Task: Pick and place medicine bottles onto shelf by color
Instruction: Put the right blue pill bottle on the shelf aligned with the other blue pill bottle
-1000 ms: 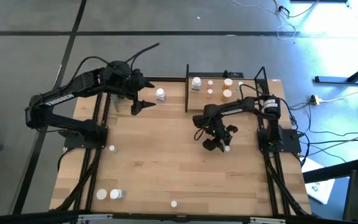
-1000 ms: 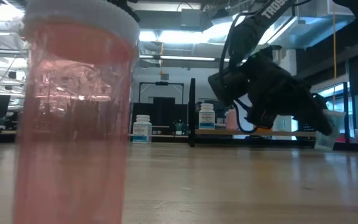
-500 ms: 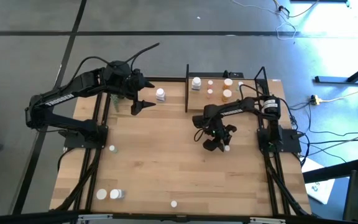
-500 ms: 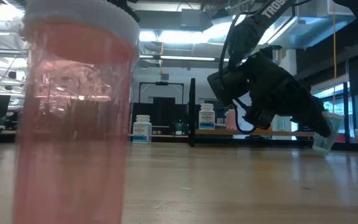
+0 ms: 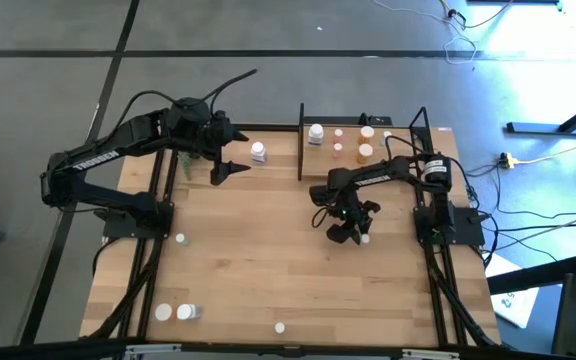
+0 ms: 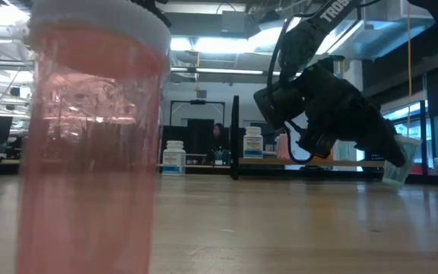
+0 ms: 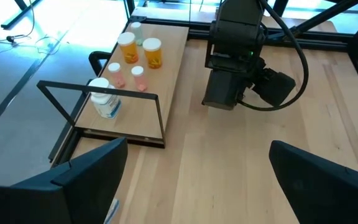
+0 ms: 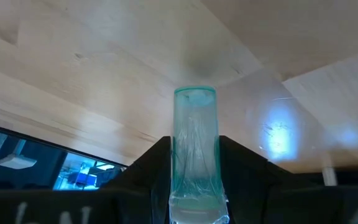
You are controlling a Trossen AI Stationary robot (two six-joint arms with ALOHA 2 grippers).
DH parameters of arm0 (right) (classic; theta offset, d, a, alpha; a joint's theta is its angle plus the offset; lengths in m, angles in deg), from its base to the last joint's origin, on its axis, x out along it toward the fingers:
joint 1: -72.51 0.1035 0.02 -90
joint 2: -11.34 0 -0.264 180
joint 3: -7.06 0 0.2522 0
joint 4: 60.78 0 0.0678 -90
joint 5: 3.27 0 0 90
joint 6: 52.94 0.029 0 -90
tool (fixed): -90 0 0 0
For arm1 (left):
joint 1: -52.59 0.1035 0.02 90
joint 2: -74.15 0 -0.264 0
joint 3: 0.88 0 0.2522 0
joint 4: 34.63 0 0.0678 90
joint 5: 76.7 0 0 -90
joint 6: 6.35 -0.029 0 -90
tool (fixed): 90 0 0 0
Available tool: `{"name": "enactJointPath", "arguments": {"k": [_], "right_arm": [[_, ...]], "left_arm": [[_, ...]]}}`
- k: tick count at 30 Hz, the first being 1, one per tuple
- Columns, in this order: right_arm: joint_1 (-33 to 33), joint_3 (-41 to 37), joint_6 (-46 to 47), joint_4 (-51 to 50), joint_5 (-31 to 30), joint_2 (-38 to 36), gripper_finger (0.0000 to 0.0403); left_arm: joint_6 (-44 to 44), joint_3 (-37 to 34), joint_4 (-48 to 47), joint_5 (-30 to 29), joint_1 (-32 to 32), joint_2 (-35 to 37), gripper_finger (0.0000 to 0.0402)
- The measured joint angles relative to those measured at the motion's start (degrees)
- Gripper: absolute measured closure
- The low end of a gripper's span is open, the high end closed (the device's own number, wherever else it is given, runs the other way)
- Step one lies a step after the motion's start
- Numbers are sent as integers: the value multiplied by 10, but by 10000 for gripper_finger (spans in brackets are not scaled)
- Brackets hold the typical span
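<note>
We saw the left gripper point(image 5: 230, 152) hover with jaws wide beside a white bottle point(image 5: 258, 152) on the table point(image 5: 248, 250). Right of it stood the shelf point(image 5: 353, 165) with several bottles. The right gripper point(image 5: 353, 228) held a pale green bottle point(image 8: 194, 149) just above the table.

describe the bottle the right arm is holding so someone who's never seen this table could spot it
Start at the shelf at the table's far edge, then come toward the middle of the table to the right gripper. Clamped in its jaws, clear of the tabletop, is a pale green bottle with a white cap. It is the only bottle off the table, and its translucent green differs from the white, orange and pink bottles on the shelf.
</note>
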Motion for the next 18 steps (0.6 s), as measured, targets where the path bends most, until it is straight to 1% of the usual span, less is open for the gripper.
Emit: {"name": "enactJointPath", "arguments": {"k": [8,10,16,18], "right_arm": [[0,0,-19,0,-6,0,271],[0,0,-1,0,-13,0,272],[0,0,2,2,-16,0,296],[0,0,2,1,-16,0,296]], "left_arm": [[0,0,-11,0,0,0,14],[0,0,-11,0,0,0,14],[0,0,-11,0,0,0,14],[0,0,-11,0,0,0,14]]}}
